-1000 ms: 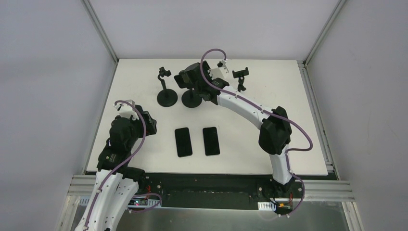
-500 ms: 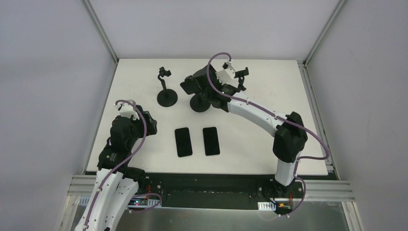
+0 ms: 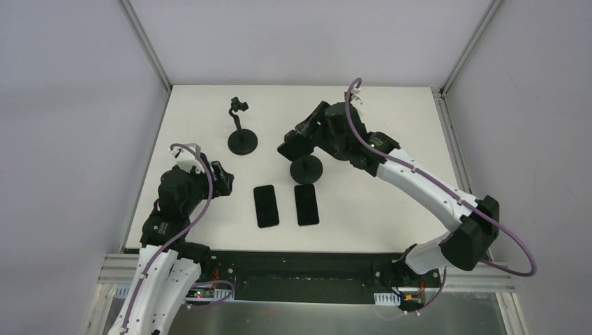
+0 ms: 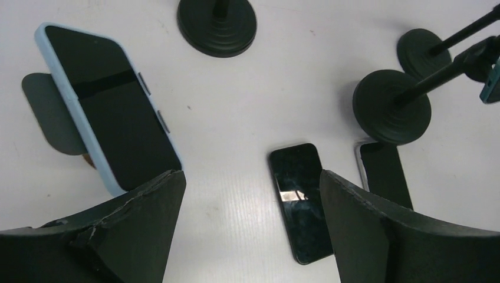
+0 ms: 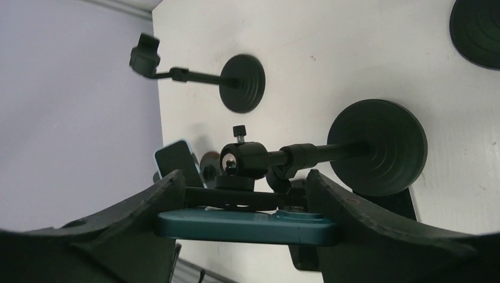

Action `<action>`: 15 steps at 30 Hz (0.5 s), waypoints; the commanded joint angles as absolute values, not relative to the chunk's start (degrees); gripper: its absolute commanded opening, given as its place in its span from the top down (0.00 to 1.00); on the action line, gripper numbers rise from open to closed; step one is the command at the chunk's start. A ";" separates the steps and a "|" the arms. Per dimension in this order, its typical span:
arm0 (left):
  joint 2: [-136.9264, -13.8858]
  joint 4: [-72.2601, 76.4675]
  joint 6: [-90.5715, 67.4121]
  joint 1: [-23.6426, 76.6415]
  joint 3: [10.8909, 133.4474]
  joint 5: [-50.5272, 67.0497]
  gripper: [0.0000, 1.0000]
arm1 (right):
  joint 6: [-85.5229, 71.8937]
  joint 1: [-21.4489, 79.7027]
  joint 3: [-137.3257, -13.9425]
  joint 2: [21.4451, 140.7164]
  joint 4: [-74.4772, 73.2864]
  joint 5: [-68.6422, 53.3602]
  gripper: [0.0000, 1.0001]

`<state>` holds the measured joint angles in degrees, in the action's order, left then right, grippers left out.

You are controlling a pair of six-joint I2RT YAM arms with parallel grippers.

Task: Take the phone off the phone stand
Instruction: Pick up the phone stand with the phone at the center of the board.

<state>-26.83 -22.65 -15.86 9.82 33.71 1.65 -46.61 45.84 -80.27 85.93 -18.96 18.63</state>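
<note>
My right gripper (image 3: pixel 292 146) is shut on a teal phone (image 5: pixel 247 230), one finger on each long side. The phone still sits in the clamp of a black phone stand (image 5: pixel 377 147), whose round base (image 3: pixel 307 169) is just beyond the right of two phones lying flat. The same stand shows in the left wrist view (image 4: pixel 392 106). My left gripper (image 3: pixel 218 179) is open and empty, well above the table at the left (image 4: pixel 250 236).
Two dark phones lie flat near the front: one (image 3: pixel 266 206) and one (image 3: pixel 306 204). An empty stand (image 3: pixel 243 139) is at the back left. Another stand base (image 4: pixel 421 50) sits behind. A light-blue phone (image 4: pixel 106 106) is propped up near my left gripper.
My right gripper has moved right and toward the front, carrying the teal phone with its stand; the stand's base has shifted toward the flat phones. The left arm barely moved.
</note>
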 commanded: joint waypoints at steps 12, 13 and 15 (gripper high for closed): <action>-34.85 1.31 -12.13 24.56 38.35 36.96 0.15 | -32.84 34.49 -64.23 54.84 -19.71 -20.18 1.00; -36.73 1.32 -10.66 27.13 39.58 38.44 0.16 | -31.41 33.73 -64.09 54.15 -20.08 -23.52 1.00; -40.71 1.47 -8.55 31.93 42.06 40.68 0.19 | -28.63 32.87 -64.47 53.15 -21.58 -29.43 1.00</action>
<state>-35.48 -4.34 -15.53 24.99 36.16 30.37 -33.91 34.35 -62.22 57.58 -28.25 -10.26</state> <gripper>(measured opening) 0.835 0.738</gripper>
